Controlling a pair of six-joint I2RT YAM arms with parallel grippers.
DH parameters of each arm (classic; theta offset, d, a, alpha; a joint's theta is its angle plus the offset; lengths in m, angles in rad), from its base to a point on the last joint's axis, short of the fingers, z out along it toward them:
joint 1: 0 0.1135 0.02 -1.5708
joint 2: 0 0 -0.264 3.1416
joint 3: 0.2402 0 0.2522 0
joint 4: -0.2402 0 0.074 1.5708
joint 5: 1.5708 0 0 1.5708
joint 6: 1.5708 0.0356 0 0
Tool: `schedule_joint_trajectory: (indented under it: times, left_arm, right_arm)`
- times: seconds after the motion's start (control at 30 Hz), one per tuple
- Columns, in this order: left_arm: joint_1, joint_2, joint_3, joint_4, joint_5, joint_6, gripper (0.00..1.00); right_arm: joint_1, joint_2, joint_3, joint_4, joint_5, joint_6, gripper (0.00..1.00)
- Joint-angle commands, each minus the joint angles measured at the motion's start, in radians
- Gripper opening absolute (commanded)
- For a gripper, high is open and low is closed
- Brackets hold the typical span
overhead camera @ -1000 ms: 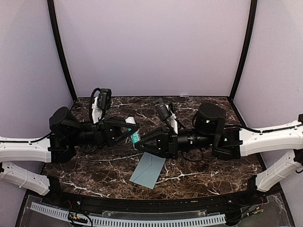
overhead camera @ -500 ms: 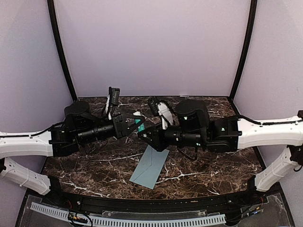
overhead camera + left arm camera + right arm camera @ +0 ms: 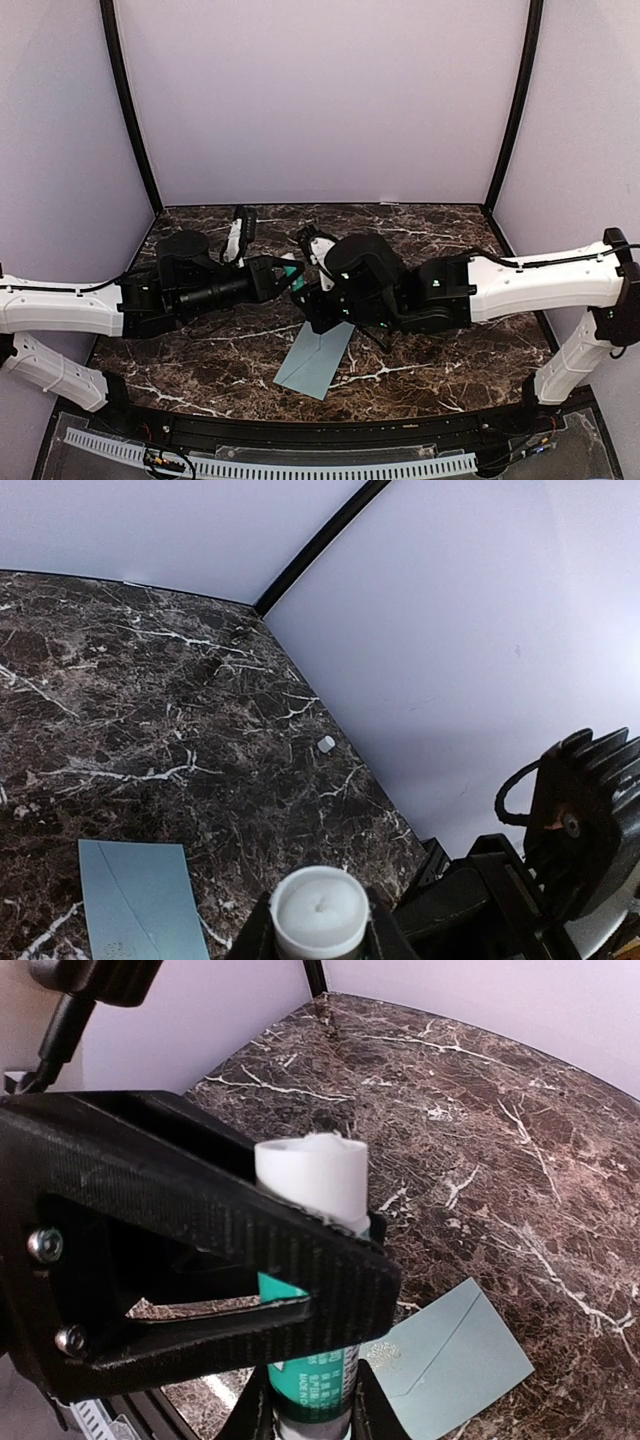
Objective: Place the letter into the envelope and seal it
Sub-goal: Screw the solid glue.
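Note:
A glue stick (image 3: 291,271) with a teal body and a white end hangs above the table, held from both sides. My left gripper (image 3: 285,273) is shut on the teal body, just below its white end (image 3: 320,912). My right gripper (image 3: 306,292) is shut on the lower end (image 3: 312,1385), with a left finger (image 3: 200,1230) crossing in front. The pale teal envelope (image 3: 315,360) lies flat on the marble below them, also in the left wrist view (image 3: 140,900) and the right wrist view (image 3: 455,1360). The letter is not in view.
A small white cap-like piece (image 3: 325,744) lies on the marble near the right wall. Purple walls close in the table (image 3: 450,350) at the back and sides. A black rail with a white strip (image 3: 300,465) runs along the near edge.
Both arms have swung inward and toward the back, turning their wrists, with the glue stick still between them. The envelope has not moved.

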Motion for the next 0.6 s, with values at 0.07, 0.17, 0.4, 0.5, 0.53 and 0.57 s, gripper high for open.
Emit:
schedule_joint_trajectory:
  times: [0.07,0.17,0.4,0.5,0.53,0.57]
  left_arm:
    - [-0.002,-0.084,-0.037,0.123,0.163,-0.015,0.00]
    - [0.013,-0.089,-0.019,0.133,0.229,0.002,0.00]
    - [0.031,-0.094,-0.030,0.322,0.446,0.034,0.00]
    - [0.032,-0.094,-0.038,0.398,0.533,0.033,0.00]
    - [0.032,-0.094,-0.044,0.442,0.551,0.028,0.00]
    - [0.030,-0.094,-0.050,0.460,0.577,0.024,0.00]
  right_arm:
    - [-0.020,-0.214,-0.185,0.280,-0.069,-0.035,0.35]
    - [-0.038,-0.308,-0.272,0.373,-0.173,-0.051,0.50]
    - [-0.151,-0.423,-0.456,0.634,-0.565,0.024,0.70]
    - [-0.171,-0.416,-0.483,0.742,-0.754,0.047,0.75]
    - [-0.172,-0.407,-0.480,0.757,-0.797,0.052,0.76]
    - [-0.171,-0.395,-0.471,0.768,-0.829,0.055,0.76]
